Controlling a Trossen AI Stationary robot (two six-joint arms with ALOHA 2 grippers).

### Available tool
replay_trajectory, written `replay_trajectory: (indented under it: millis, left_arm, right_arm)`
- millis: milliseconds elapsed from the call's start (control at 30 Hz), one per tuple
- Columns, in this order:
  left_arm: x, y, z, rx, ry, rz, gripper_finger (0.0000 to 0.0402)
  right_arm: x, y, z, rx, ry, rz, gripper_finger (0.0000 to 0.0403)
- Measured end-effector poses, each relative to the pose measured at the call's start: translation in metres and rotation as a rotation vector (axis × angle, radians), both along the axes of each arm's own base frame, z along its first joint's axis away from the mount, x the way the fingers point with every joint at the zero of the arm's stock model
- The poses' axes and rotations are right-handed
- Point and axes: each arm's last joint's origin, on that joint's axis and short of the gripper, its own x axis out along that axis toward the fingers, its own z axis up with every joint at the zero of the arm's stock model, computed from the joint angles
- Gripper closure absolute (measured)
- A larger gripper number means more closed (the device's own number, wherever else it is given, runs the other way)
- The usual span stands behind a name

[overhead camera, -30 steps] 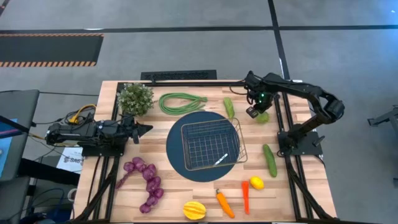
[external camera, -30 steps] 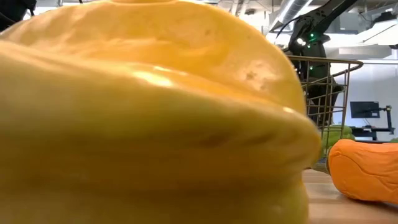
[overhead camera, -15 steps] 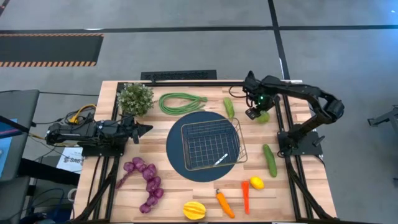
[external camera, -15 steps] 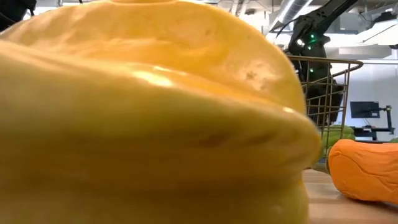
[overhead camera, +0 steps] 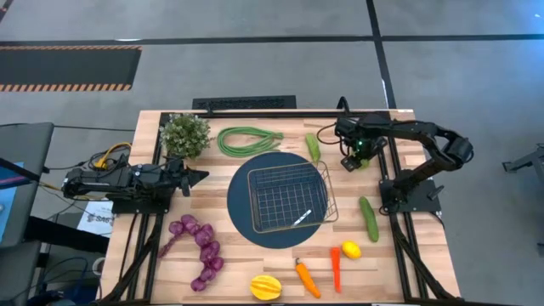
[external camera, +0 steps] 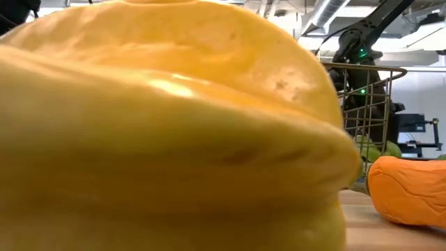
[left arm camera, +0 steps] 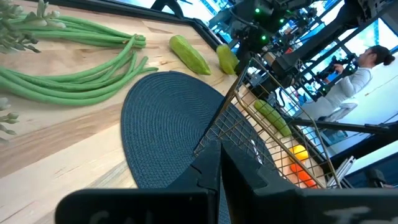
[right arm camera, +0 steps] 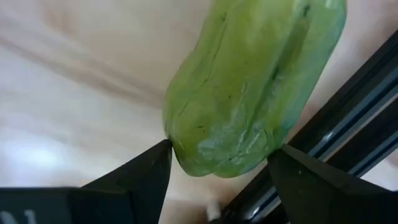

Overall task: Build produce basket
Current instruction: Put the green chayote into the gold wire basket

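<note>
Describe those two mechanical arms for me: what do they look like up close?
Both are dark, near-black jointed arms on black frames. The left arm ends in a pointed two-finger gripper, with yellow and orange cables bundled at its base. The right arm has small green lights near its gripper; its fingers are flat, dark, wedge-shaped pieces.

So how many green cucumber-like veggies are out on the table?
3 veggies: one beyond the basket, one right of it, one inside the open right end effector. Others could be hidden.
</note>
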Motion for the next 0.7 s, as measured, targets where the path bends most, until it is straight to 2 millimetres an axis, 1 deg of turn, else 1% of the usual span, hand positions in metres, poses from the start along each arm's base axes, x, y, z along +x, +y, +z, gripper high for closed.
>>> replay_trajectory:
  millis: [100,200,267,400,700]
  left_arm:
    - [0.0000,0.0000,-0.0001,0.000,0.001,0.000,0.0401]
    - [0.0000,0.0000,-0.0001,0.000,0.000,0.002,0.0401]
    - [0.0000,0.0001,-0.0001,0.000,0.000,0.002,0.0401]
    - [0.0000,0.0000,-0.0001,-0.005,-0.001,0.003,0.0401]
    - [0.0000,0.0001,0.0000,-0.005,-0.002,0.007,0.0402]
  right_arm:
    - [0.0002,-0.0022,-0.0004,-0.019,-0.008,-0.006,0.0123]
    - [0.0011,-0.0035,-0.0006,-0.036,-0.018,-0.028,0.0147]
    - [0.0008,-0.0042,-0.0005,-0.039,-0.019,-0.032,0.0180]
    - [-0.0001,-0.0078,-0.0010,-0.051,-0.031,-0.049,0.0257]
    - [-0.0023,-0.0101,-0.0013,-0.047,-0.036,-0.065,0.0261]
